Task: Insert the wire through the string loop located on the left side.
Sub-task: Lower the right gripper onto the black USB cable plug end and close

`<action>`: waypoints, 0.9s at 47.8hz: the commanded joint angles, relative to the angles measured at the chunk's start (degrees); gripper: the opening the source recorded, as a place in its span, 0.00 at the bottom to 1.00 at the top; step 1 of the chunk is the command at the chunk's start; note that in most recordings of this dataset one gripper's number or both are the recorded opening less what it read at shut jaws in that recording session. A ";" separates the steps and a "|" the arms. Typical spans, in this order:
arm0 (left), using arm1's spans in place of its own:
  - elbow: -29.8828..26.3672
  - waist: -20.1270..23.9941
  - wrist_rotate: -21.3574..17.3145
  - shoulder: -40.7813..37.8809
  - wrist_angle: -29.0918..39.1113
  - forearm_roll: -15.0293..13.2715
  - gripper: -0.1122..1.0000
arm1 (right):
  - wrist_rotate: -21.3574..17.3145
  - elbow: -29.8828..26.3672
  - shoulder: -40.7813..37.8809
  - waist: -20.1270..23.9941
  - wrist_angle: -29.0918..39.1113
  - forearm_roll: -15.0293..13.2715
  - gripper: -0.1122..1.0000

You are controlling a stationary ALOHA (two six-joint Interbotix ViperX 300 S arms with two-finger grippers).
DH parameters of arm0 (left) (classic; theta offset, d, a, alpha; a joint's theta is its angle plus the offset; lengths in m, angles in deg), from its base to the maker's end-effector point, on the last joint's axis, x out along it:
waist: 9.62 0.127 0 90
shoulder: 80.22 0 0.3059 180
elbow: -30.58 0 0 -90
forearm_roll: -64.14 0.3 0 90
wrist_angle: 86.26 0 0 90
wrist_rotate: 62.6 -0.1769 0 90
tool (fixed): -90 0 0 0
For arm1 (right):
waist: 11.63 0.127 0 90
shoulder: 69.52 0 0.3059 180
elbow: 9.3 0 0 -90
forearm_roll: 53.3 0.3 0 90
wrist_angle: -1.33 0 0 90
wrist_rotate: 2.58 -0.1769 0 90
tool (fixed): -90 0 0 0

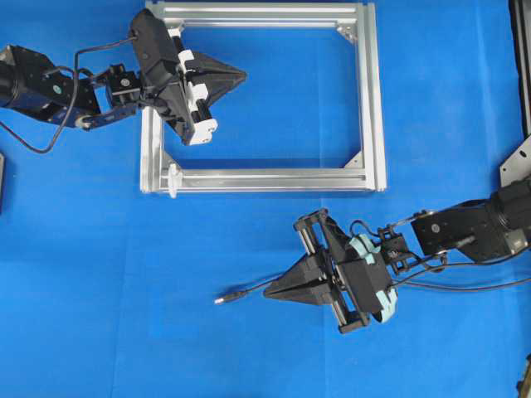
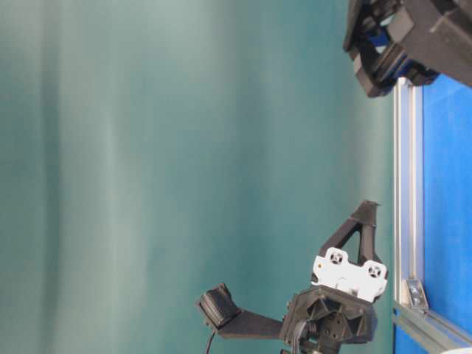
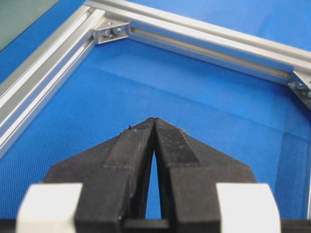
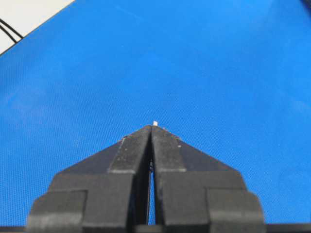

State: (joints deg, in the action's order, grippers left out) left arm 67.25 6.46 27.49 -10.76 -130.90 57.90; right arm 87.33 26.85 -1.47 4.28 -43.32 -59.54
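Observation:
The wire (image 1: 249, 292) is a thin black cable lying on the blue mat, ending in a slim plug (image 1: 226, 298) with a silvery tip that points left. My right gripper (image 1: 267, 291) is shut above the wire just behind the plug. In the right wrist view the tip (image 4: 154, 123) peeks out past the closed right gripper (image 4: 152, 127). A small white string loop (image 1: 172, 177) sits at the frame's lower left corner. My left gripper (image 1: 244, 76) hovers inside the frame's upper left, shut and holding nothing; in the left wrist view the left gripper (image 3: 154, 120) shows closed jaws.
A silver square aluminium frame (image 1: 370, 99) lies at the top centre, and its rails (image 3: 194, 41) run ahead of the left gripper. The rest of the cable (image 1: 485, 286) trails off to the right. A metal bracket (image 1: 518, 162) stands at the right edge.

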 commanded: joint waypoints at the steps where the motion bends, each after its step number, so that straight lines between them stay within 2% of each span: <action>1: -0.70 -0.53 -0.35 2.11 0.09 1.58 0.10 | -0.62 -0.70 3.25 0.18 -0.44 0.18 0.11; 7: -0.70 -0.53 -0.26 2.20 0.09 1.58 0.10 | -1.05 -1.05 3.25 0.09 0.79 0.26 0.08; 28: -0.44 -0.53 -0.26 2.20 0.26 1.58 0.10 | -2.55 -1.05 3.25 -0.35 2.02 0.35 0.10; 31: -0.44 -0.53 -0.26 2.20 0.35 1.58 0.10 | -2.81 -1.23 3.16 -0.26 2.46 0.53 0.18; 35: -0.35 -0.53 -0.26 2.20 0.44 1.58 0.10 | -3.69 -1.49 2.99 -0.26 3.08 1.32 0.35; 43: -0.35 -0.53 -0.26 2.20 0.53 1.58 0.10 | -3.96 -2.20 2.46 -0.26 4.31 1.58 0.81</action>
State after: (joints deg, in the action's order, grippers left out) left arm 67.34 5.93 27.31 -10.41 -130.20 59.30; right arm 83.47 25.88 -0.15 4.02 -39.02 -58.14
